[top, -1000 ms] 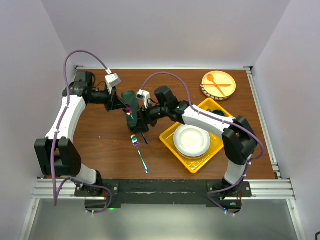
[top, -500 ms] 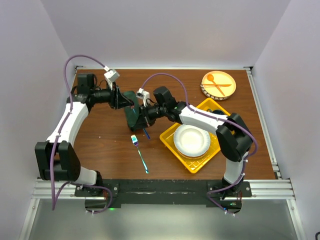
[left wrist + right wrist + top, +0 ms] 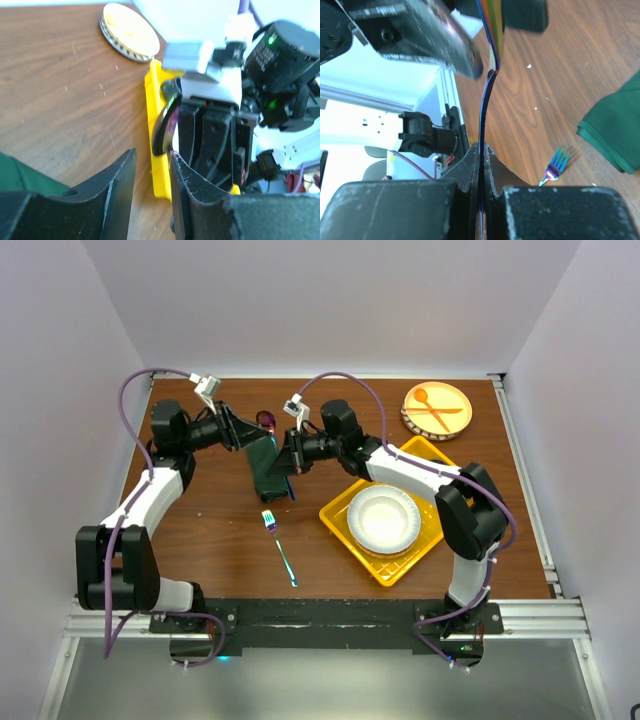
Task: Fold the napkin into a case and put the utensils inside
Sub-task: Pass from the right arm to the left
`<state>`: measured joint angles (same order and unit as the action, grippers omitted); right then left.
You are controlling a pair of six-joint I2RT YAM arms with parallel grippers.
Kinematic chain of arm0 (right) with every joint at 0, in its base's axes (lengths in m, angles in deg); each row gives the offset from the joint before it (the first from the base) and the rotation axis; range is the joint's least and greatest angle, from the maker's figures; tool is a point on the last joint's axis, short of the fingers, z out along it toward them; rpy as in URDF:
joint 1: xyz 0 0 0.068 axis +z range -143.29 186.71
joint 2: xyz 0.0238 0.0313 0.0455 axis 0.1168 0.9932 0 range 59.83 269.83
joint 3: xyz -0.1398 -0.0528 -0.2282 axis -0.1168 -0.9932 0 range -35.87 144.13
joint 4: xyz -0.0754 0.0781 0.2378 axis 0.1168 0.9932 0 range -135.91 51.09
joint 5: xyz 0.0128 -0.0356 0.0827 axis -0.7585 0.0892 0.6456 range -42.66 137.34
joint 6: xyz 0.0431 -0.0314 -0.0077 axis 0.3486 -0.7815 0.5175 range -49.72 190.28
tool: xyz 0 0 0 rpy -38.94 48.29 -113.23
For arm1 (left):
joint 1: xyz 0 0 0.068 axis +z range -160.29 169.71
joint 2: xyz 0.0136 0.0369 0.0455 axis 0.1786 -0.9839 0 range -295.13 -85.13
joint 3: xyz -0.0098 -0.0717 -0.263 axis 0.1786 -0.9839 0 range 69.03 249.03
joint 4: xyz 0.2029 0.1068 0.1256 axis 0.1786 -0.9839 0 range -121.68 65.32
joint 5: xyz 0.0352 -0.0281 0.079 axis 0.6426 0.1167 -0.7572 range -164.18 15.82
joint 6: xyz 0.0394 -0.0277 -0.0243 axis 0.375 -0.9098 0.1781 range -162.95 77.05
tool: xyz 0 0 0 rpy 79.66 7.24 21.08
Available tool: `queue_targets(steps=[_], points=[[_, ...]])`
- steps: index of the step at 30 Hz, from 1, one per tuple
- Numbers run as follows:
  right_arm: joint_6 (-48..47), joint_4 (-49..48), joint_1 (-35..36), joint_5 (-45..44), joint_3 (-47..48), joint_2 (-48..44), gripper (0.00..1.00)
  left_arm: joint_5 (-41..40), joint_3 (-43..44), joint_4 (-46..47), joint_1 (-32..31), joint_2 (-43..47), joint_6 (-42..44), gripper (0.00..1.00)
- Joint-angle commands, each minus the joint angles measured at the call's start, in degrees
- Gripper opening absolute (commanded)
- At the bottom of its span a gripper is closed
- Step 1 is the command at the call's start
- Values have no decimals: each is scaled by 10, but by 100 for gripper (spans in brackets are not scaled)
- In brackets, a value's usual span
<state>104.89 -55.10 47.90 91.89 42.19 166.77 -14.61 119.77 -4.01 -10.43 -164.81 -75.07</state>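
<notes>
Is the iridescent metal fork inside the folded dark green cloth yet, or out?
Out. The iridescent metal fork lies on the brown wooden table, apart from the dark green cloth.

A brown wooden table (image 3: 200, 530) with a matte grained top carries everything; small pale specks and scratches show on its surface in the wrist views. A square yellow plastic tray (image 3: 345, 540) sits right of the middle, turned so that one corner faces the near edge. Just left of the tray, towards the far side, a dark green cloth (image 3: 268, 478) lies folded into a narrow strip. Nearer than the cloth and still left of the tray, a slim iridescent metal fork (image 3: 281, 552) lies flat by itself, tines away from the near edge. Beyond the tray, near the far right corner, rests a round yellow plate with a woven rim (image 3: 458, 420), apart from the tray.
</notes>
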Motion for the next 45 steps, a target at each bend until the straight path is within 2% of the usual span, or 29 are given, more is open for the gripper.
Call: queue_targets(steps=[1, 6, 11, 13, 17, 19, 27, 28, 30, 31, 32, 34, 36, 37, 39, 42, 43, 45], points=[[20, -49, -3, 26, -5, -10, 0, -27, -1, 95, 15, 26, -54, 38], [22, -57, -3, 29, -8, -13, 0, -40, 5, 120, 15, 20, -72, 38], [22, -64, -3, 33, -7, -15, 0, -52, 26, 99, 15, 4, -59, 24], [22, -62, -3, 33, -6, -14, 0, -57, 42, 58, 13, -1, -30, 22], [21, -57, -3, 33, 2, -9, 0, -45, 45, 62, 12, -12, -22, 24], [22, -54, -4, 37, 9, -2, 0, -30, 44, 94, 12, -18, -41, 26], [26, -46, -4, 51, 36, 26, 0, -17, 62, 118, 8, -47, -52, 23], [26, -43, -3, 53, 40, 30, 0, -14, 66, 118, 8, -55, -53, 21], [26, -41, -3, 55, 45, 34, 0, -9, 69, 120, 9, -62, -54, 5], [25, -41, -4, 55, 49, 35, 0, -7, 71, 120, 9, -67, -53, 0], [26, -39, -6, 55, 53, 39, 0, -8, 73, 120, 10, -71, -52, 0], [27, -34, -15, 61, 70, 49, 21, -15, 87, 108, 16, -86, -47, 0], [27, -25, -35, 57, 85, 66, 55, -24, 102, 104, 29, -107, -48, 0], [18, -13, -44, 49, 100, 69, 60, -22, 126, 103, 43, -135, -48, 0], [-38, 13, -72, 41, 117, 79, 63, -20, 163, 80, 55, -168, -29, 0], [-135, 90, -96, 31, 157, 99, 58, -17, 232, 52, 75, -238, -22, 0], [-162, 154, -98, 25, 180, 105, 51, -16, 260, 50, 83, -267, -20, 0], [-218, 192, -97, 8, 193, 118, 41, -16, 291, 26, 88, -299, -7, 0]])
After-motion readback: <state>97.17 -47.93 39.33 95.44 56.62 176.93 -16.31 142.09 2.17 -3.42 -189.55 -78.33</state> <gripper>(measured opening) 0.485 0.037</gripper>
